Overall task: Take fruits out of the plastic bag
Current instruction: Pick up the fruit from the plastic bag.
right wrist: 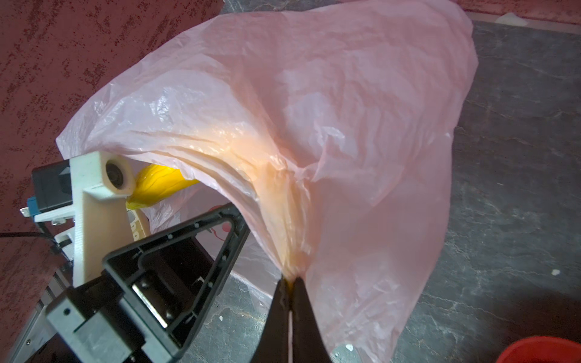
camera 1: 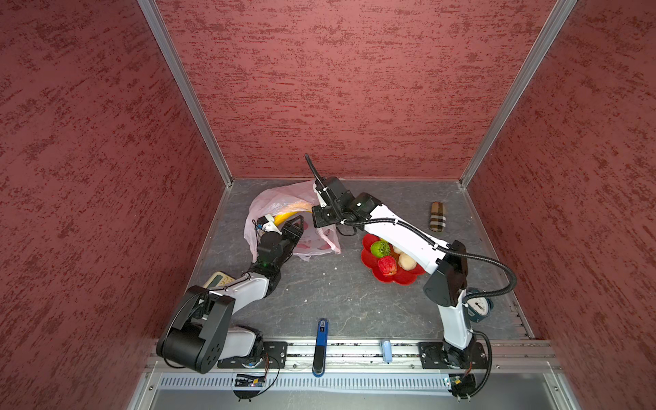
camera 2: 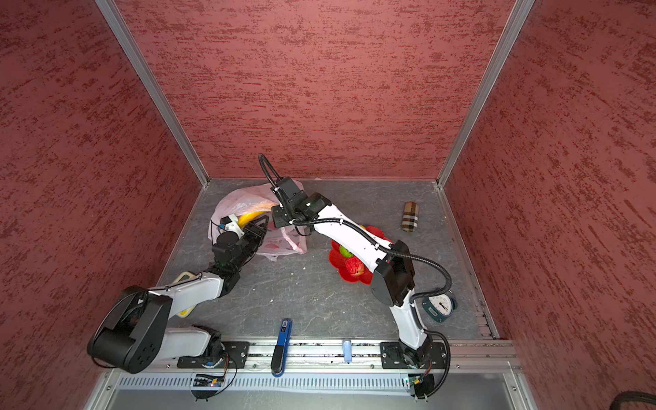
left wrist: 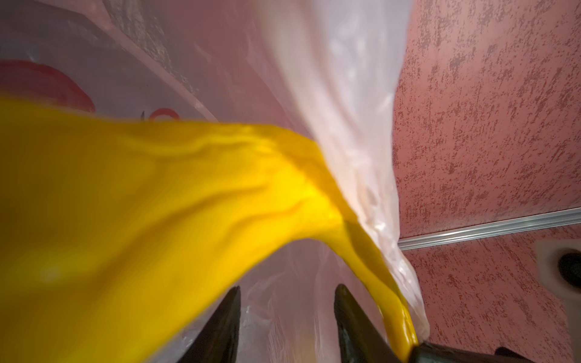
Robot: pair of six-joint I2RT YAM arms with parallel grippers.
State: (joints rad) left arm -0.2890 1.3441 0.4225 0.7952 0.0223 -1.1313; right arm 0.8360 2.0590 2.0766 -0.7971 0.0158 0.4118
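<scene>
Banana (left wrist: 157,204) pokes from plastic bag (right wrist: 345,125) — right gripper (right wrist: 290,279) clamped on its film, left gripper (left wrist: 287,289) half-open beside banana.

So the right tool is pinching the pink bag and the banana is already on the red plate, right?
No, only the banana part is wrong. The right tool does pinch the pink bag, but the banana is in the bag's mouth, not on the red plate. Both top views show it.

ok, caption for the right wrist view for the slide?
Right gripper pinches a gathered fold of the plastic bag; banana shows at its opening.
</scene>
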